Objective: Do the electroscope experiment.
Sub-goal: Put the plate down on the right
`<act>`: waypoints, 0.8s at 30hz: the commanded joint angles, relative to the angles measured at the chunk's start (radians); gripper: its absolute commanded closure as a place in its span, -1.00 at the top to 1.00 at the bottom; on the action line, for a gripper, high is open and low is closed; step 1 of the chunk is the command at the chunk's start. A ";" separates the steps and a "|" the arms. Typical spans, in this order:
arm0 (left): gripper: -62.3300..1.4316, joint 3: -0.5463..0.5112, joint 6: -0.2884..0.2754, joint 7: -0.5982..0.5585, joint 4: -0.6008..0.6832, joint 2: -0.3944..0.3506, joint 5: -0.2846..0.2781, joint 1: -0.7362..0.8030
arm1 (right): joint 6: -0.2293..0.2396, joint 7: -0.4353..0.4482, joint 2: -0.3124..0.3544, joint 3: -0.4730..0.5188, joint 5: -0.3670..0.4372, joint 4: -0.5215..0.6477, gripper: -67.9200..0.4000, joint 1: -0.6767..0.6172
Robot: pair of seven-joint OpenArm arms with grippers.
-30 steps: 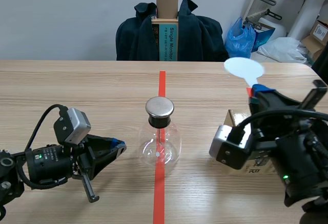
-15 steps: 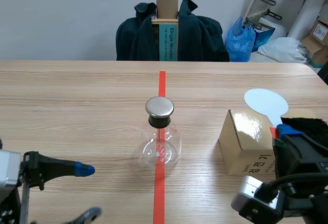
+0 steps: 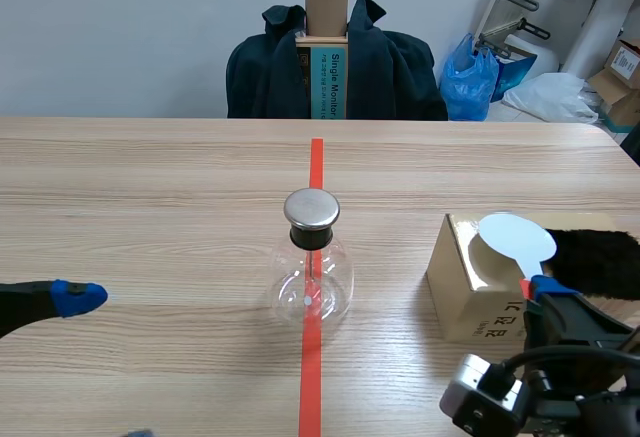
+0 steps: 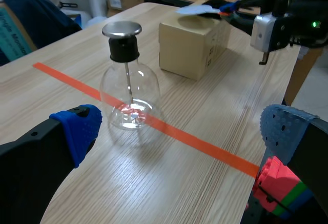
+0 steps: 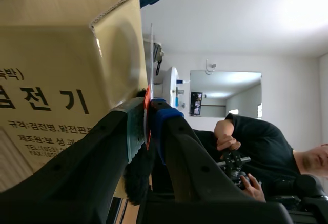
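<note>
The electroscope, a clear glass flask [image 3: 310, 282] with a round metal cap [image 3: 312, 209], stands upright on the red tape line at the table's middle. My left gripper [image 4: 179, 129] is open; the flask [image 4: 130, 98] stands ahead of it, well clear of both blue pads. In the scene view one of its fingertips [image 3: 72, 298] shows at the far left, the other just at the bottom edge. My right gripper [image 3: 546, 293] is shut on the red handle of a white disc paddle [image 3: 516, 237], which rises over the cardboard box [image 3: 478, 292]. The thin paddle handle [image 5: 147, 112] is pinched between its pads.
A black fur cloth [image 3: 598, 257] lies on the box's right side. A chair draped with a dark jacket [image 3: 330, 67] stands behind the table. Bags and boxes fill the back right corner. A person [image 5: 256, 152] shows far off in the right wrist view.
My left arm has drawn back to the left edge and its gripper has opened. My right arm has pulled back and down, bringing the paddle from above the table to over the box.
</note>
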 commanded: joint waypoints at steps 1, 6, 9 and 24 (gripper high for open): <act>1.00 -0.008 0.013 -0.014 0.014 0.002 -0.015 0.005 | -0.010 -0.004 0.005 0.008 0.004 0.005 -0.96 0.003; 1.00 -0.016 0.019 -0.006 0.037 0.002 -0.030 0.037 | -0.010 -0.004 0.005 0.009 0.010 -0.017 -0.96 0.000; 1.00 -0.020 0.024 0.010 0.037 0.002 -0.047 0.037 | -0.010 0.008 0.005 0.008 0.010 -0.038 -0.96 0.000; 1.00 -0.094 0.038 0.011 0.037 0.003 -0.047 0.034 | -0.061 0.072 0.003 -0.027 0.402 -0.048 0.94 -0.041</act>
